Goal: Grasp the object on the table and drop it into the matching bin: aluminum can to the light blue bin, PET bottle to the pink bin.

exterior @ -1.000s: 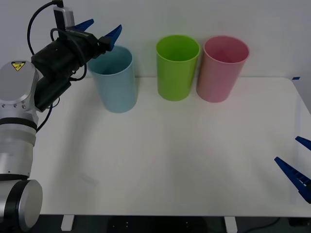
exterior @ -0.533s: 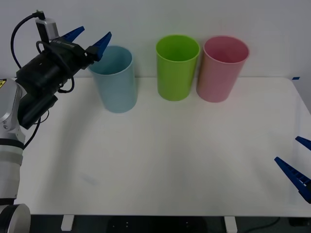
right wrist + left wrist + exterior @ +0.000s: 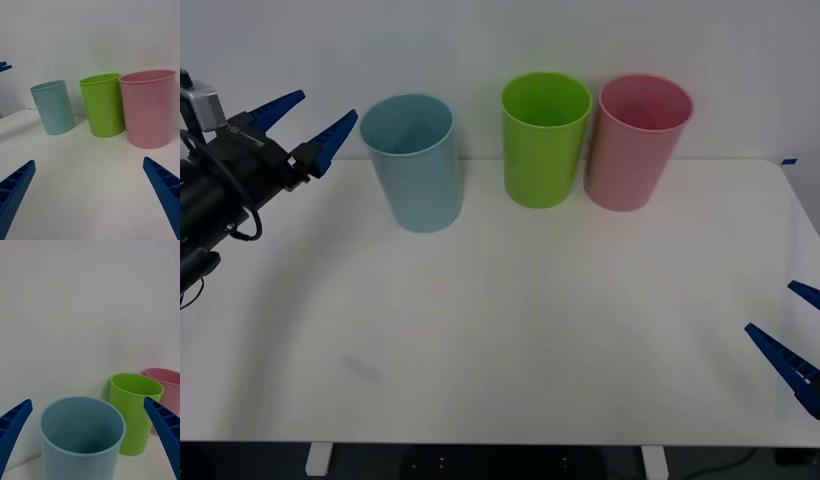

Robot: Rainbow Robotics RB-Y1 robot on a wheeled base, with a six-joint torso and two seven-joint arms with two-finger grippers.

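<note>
The light blue bin (image 3: pixel 418 170) stands at the back left of the white table (image 3: pixel 530 330), and the pink bin (image 3: pixel 635 150) stands at the back right. The aluminum can is out of view. My left gripper (image 3: pixel 330 103) hovers open and empty just left of the light blue bin, higher than its rim. The left wrist view looks down over the light blue bin (image 3: pixel 80 450) between the open left gripper (image 3: pixel 88 400). Low at the table's right edge, my right gripper (image 3: pixel 770 307) is open and empty, facing the pink bin (image 3: pixel 148 112) and the light blue bin (image 3: pixel 54 108).
A lime green bin (image 3: pixel 542 145) stands between the two task bins, close against the pink one. A white wall rises right behind all three. The left gripper's blue fingertips (image 3: pixel 3 66) show far off in the right wrist view.
My left gripper, open throughout, has drawn back to the left from above the light blue bin's rim. The right gripper has not moved.
</note>
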